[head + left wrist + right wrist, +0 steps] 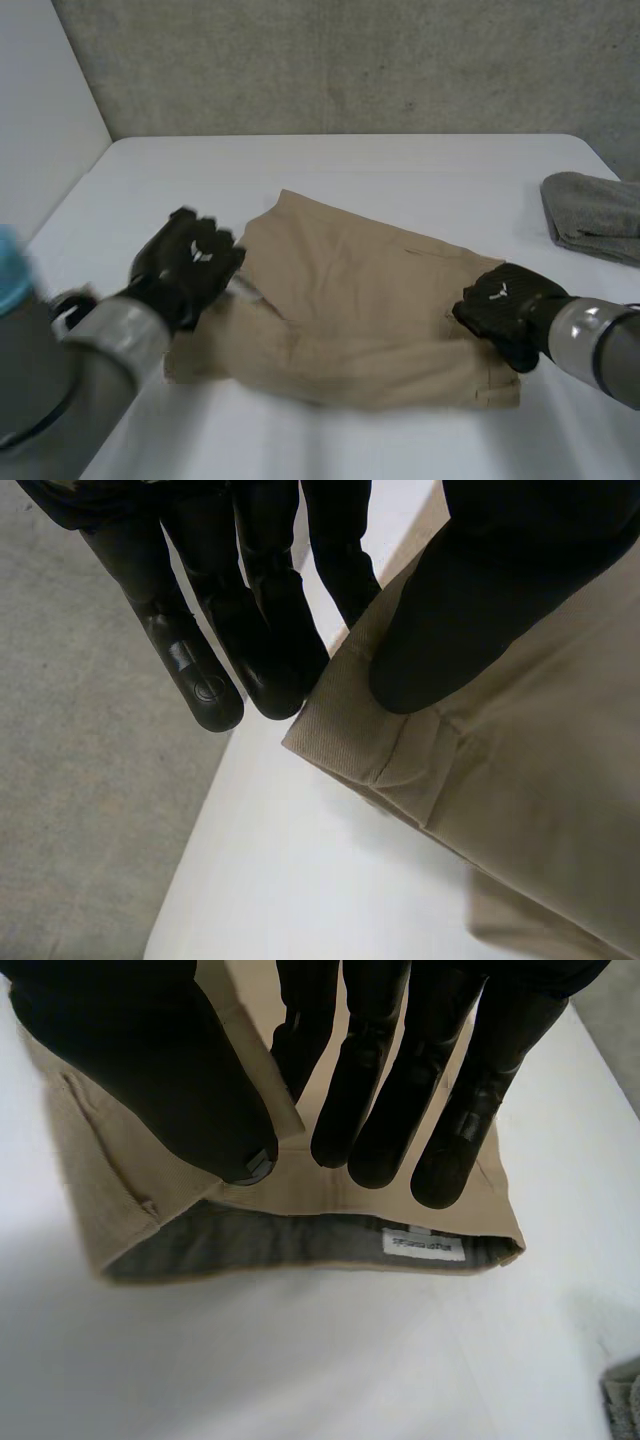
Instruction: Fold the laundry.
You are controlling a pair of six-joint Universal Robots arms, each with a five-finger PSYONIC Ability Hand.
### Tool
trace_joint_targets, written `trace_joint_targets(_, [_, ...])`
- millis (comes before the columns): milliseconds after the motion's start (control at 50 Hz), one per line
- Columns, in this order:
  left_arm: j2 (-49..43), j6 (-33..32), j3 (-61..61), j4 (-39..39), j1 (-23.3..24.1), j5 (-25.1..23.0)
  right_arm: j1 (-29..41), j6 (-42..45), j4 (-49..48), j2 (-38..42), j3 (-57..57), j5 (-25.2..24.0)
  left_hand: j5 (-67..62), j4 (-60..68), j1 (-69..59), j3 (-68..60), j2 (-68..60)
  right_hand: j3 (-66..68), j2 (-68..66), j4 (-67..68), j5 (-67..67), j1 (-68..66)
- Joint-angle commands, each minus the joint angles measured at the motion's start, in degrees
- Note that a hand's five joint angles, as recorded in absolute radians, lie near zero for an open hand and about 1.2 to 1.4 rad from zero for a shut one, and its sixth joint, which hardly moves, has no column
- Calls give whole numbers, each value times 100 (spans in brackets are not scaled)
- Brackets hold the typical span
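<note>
- The tan trousers (350, 300) lie across the middle of the white table (330, 160) with their upper layer held up by both hands, partly doubled over, with a loose layer spread at their near left end; a grey cloth (595, 215) lies well apart from the trousers, off their far right end.
- The left hand (190, 262) is at the trousers' left end; in its wrist view the thumb sits on top of a hemmed corner (370, 740) and the fingers (250, 650) lie against the corner's edge, so it holds that corner in a narrow pinch.
- The right hand (500, 305) is at the trousers' right end, on the waistband (300, 1240); thumb and fingers are close together with a ridge of cloth between them, which I take for a pinch on the upper layer; the white label (425, 1247) shows inside the open waistband, just beyond its fingertips.
- Step in hand, as I judge it: both ends are gripped for a fold along the trousers' length.
- The next move likely calls for both hands to carry the held long side over to the far long side and lay it down, with edges kept aligned; the loose layer at the left end may need smoothing first.
</note>
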State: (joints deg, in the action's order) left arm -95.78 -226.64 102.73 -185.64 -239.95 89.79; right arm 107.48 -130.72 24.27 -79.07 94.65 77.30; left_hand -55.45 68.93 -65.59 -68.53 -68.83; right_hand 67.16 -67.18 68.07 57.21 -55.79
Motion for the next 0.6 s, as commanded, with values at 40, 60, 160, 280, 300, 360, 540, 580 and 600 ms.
trace_joint_targets(40, [-2040,111,-2027,-297,97,750,-60,-612,-1116,629,-342,373,-1455,1107,-1441,-1147,-1117,1284,-1282,1193,1279,-2421])
trace_joint_targets(60, [-2320,120,-2377,-297,149,855,-60,-656,-1353,708,-377,504,-1455,1107,-1441,-1147,-1117,1284,-1282,1193,1279,-2421])
trace_joint_targets(160, [-3103,173,-3380,-306,194,926,-25,-736,-1881,875,-421,804,-1455,1107,-1441,-1147,-1117,1284,-1282,1193,1279,-2421])
trace_joint_targets(280, [-3860,410,-4453,-289,308,935,-16,-911,-2644,1042,-447,1041,-1455,1107,-1441,-1147,-1117,1284,-1282,1193,1279,-2421])
trace_joint_targets(300, [-4069,506,-4759,-280,308,935,-7,-938,-2760,1060,-447,1077,-1455,1107,-1441,-1147,-1117,1284,-1282,1193,1279,-2421])
trace_joint_targets(360, [-4360,630,-5139,-236,308,935,-7,-964,-3120,1226,-456,1217,-1455,1107,-1441,-1147,-1117,1284,-1282,1193,1279,-2421])
trace_joint_targets(540, [-5537,832,-6929,492,317,935,10,-999,-3499,1807,-763,1525,-1455,1107,-1441,-1147,-1117,1284,-1282,1193,1279,-2421])
trace_joint_targets(580, [-5749,841,-7309,712,317,935,1,-1000,-3561,1921,-842,1595,-1455,1107,-1441,-1147,-1117,1284,-1282,1193,1279,-2421])
trace_joint_targets(600, [-5863,850,-7502,818,326,935,1,-1000,-3596,2017,-921,1665,-1455,1107,-1441,-1147,-1117,1284,-1282,1193,1279,-2421])
